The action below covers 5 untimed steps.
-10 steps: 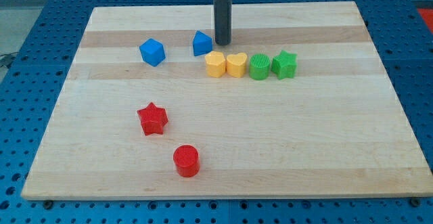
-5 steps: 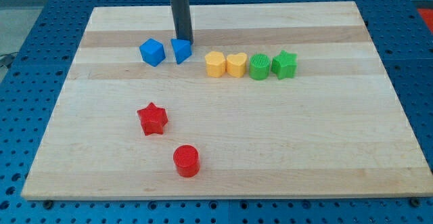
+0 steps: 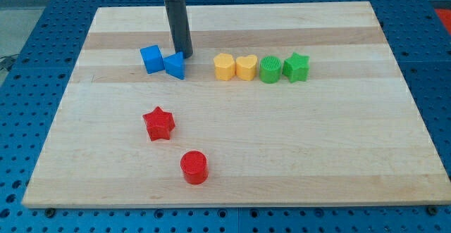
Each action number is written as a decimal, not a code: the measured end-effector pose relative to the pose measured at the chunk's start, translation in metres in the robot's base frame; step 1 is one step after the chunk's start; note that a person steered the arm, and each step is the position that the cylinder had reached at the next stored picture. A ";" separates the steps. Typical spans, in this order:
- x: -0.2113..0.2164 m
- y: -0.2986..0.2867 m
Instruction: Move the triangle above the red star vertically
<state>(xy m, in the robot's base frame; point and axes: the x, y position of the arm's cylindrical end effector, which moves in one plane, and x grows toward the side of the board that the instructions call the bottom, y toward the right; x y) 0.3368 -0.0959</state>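
The blue triangle (image 3: 175, 66) lies near the view's top left, touching the blue cube (image 3: 151, 58) on its left. My tip (image 3: 182, 55) is right behind the triangle's upper right corner, touching it. The red star (image 3: 159, 123) lies lower down, a little left of the triangle. The rod rises straight up to the view's top edge.
A red cylinder (image 3: 194, 167) sits below and right of the red star. A row of a yellow hexagon (image 3: 224, 67), a yellow heart (image 3: 246, 67), a green cylinder (image 3: 270, 70) and a green star (image 3: 296, 67) lies right of the triangle.
My tip has moved left and slightly down, pushing the blue triangle left and down against the blue cube. The cube has shifted a little left. Other blocks have not moved.
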 end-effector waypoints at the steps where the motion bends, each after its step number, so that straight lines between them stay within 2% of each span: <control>1: 0.002 -0.001; 4: 0.034 -0.028; 5: 0.011 -0.005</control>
